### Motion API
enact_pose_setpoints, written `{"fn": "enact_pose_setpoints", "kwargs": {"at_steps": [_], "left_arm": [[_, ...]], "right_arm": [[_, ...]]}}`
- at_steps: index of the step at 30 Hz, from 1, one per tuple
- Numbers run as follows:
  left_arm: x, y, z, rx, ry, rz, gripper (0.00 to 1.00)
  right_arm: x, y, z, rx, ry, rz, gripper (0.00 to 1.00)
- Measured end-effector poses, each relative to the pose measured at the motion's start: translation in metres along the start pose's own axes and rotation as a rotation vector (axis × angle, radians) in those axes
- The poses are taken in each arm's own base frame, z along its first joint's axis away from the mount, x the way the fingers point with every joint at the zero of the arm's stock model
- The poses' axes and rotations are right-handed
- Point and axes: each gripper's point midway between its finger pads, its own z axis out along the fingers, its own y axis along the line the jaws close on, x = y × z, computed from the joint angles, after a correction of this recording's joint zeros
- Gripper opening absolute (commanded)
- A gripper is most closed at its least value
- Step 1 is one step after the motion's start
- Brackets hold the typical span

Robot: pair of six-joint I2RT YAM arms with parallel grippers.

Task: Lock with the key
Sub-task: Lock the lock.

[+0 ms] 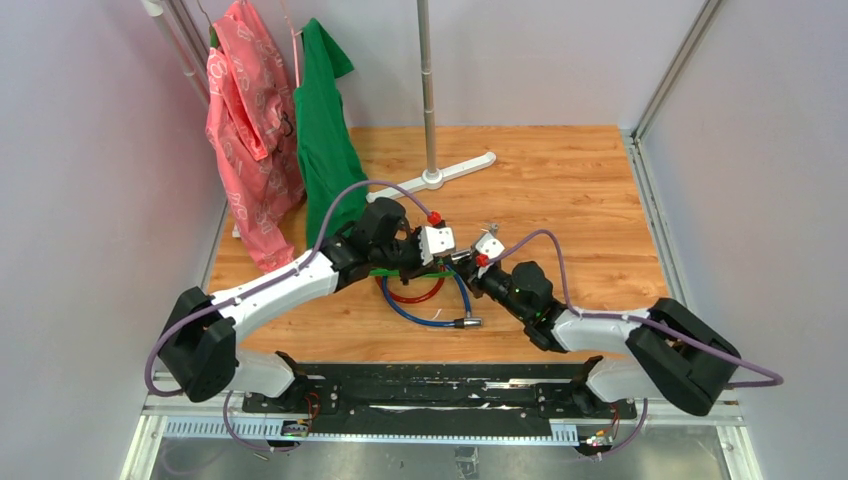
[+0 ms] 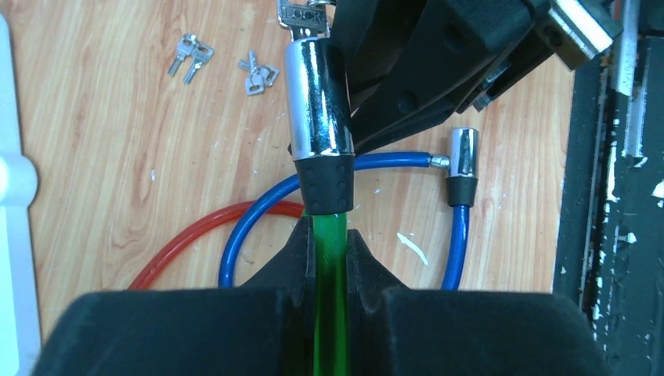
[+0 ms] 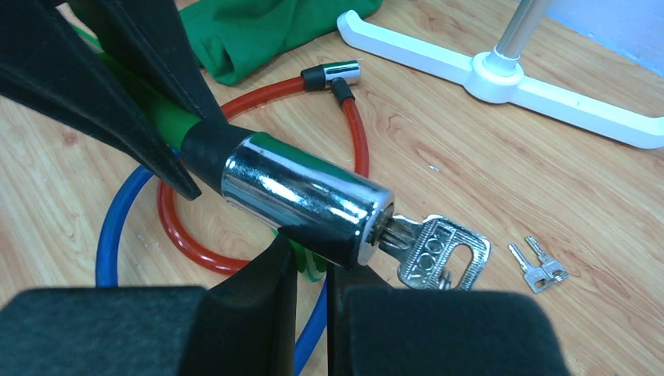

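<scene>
Key [image 3: 442,254] sat in the end of the lock [image 3: 305,196], ungripped. Left gripper [image 2: 329,235] pinched the green cable [image 2: 329,305] just below it. Right gripper [image 3: 312,262] stood narrow underneath, its hold unclear. Reaching for the key could swing the springy cable aside.

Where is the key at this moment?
In the right wrist view the key sits mid-frame, pushed into the chrome lock barrel on the green cable, its head pointing right toward two loose keys.

Key [image 3: 438,252] sat inserted in the chrome lock barrel [image 3: 305,196], head protruding right. Left hand [image 3: 192,149] pinched the green cable [image 3: 156,110] behind the barrel. Spare keys [image 3: 536,268] lay on the worktop [image 3: 470,172].
</scene>
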Motion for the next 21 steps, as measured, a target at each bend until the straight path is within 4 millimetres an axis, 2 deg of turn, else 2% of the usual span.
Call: {"fn": "enact_pose_setpoints", "kwargs": {"at_steps": [6,10,11,13,15,17,21], "left_arm": [[0.004,-0.008,-0.001,0.066,-0.034,-0.030,0.02],[0.006,-0.010,0.001,0.077,-0.034,-0.037,0.37],[0.006,-0.010,0.002,0.076,-0.036,-0.031,0.41],[0.017,-0.011,0.003,0.071,0.001,-0.049,0.47],[0.024,-0.015,0.004,0.073,0.027,-0.060,0.49],[0.024,-0.013,0.005,0.064,0.030,-0.053,0.52],[0.022,-0.008,0.004,0.039,0.032,-0.038,0.69]], "right_arm": [[-0.003,0.010,-0.014,-0.065,0.052,-0.010,0.00],[0.007,0.015,-0.016,-0.096,0.097,-0.012,0.00],[0.009,0.016,-0.016,-0.099,0.100,-0.012,0.00],[0.000,0.017,-0.011,-0.109,0.049,-0.026,0.00],[-0.006,0.017,-0.007,-0.112,0.012,-0.041,0.00],[-0.005,0.017,-0.003,-0.111,0.002,-0.049,0.00],[-0.005,0.015,0.002,-0.103,-0.016,-0.061,0.00]]}}
